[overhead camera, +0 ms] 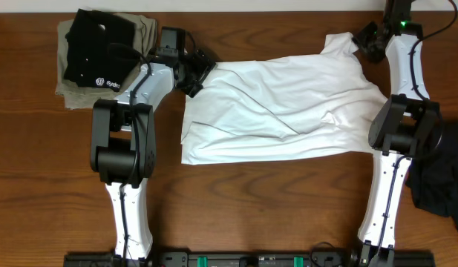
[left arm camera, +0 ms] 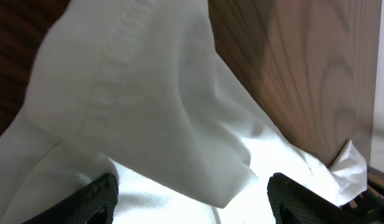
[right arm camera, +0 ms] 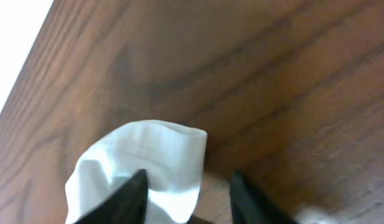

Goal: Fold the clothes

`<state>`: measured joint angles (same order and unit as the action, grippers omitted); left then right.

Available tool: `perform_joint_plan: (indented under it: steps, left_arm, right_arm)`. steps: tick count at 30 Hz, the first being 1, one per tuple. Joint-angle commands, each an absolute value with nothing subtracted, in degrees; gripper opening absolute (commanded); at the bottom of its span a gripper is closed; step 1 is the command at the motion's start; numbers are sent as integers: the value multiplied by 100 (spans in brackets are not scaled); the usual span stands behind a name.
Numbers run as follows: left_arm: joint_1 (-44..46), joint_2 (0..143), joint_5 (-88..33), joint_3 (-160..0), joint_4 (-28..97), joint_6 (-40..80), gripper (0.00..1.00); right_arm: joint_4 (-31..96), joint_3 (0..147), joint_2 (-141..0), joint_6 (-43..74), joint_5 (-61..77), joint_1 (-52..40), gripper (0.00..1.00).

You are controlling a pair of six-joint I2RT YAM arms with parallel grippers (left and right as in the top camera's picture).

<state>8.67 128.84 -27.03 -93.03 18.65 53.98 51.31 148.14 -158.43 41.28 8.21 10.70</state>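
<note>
Overhead faces straight down on the table point(overhead camera: 236, 200); 2 wrist views see its T-shirt point(overhead camera: 280, 111) from close.

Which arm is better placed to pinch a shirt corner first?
Right, probably. The right gripper straddles a small corner tip of the white T-shirt; the left gripper gapes around bulky bunched fabric.

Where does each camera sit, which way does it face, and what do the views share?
Overhead: above the table, looking straight down; both arms, the left tool and the right tool show.
Left wrist: on the left arm, looking past its two fingers at the white T-shirt.
Right wrist: on the right arm, looking down at a shirt corner and wood; its fingers show.
Shared: all three show the white T-shirt.
</note>
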Motion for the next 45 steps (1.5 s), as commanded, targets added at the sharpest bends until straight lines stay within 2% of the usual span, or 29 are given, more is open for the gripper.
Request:
perform_joint_plan:
  steps: [1, 5, 14, 27, 45]
  left_arm:
    - [845, 12886, -2639, -9360, 1942, 5319, 80]
    - [845, 12886, -2639, -9360, 1944, 5319, 79]
    - [845, 12886, -2639, -9360, 1944, 5319, 80]
    - [845, 12886, -2637, -9360, 2034, 5214, 80]
    - [845, 12886, -2657, -9360, 2051, 5065, 79]
  right_arm:
    - [5210, 14811, -16094, 4152, 593, 1059, 36]
    - [5207, 14811, -16094, 4150, 539, 1050, 28]
    - [5168, 14809, -16184, 4152, 473, 1041, 1]
    - [4731, 14814, -16326, 4069, 1636, 1105, 1]
    - [5234, 14814, -15452, 3601, 2209, 1439, 1]
